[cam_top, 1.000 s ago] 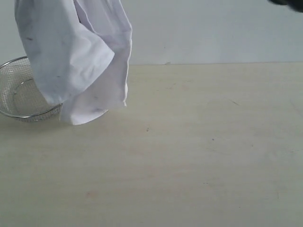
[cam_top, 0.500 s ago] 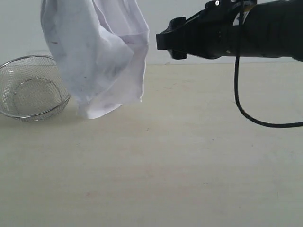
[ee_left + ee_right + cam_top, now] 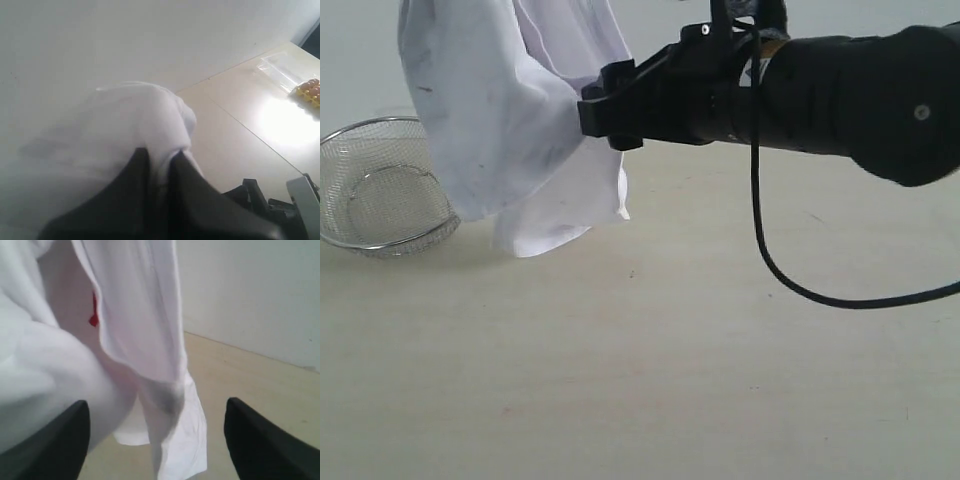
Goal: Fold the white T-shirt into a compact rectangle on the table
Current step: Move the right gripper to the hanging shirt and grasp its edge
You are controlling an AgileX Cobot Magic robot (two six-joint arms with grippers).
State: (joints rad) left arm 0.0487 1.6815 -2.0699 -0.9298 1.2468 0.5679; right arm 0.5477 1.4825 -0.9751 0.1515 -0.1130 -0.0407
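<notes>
Two pairs: left fingers (image 3: pixel 127 195) tight on white T-shirt (image 3: pixel 490 120), right fingers (image 3: pixel 55 445) wide apart, empty.

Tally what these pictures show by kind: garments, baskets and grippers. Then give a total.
Garments: 1, the white T-shirt
Baskets: 1, the wire-mesh basket
Grippers: 2, the left gripper and the right gripper
Total: 4
</notes>
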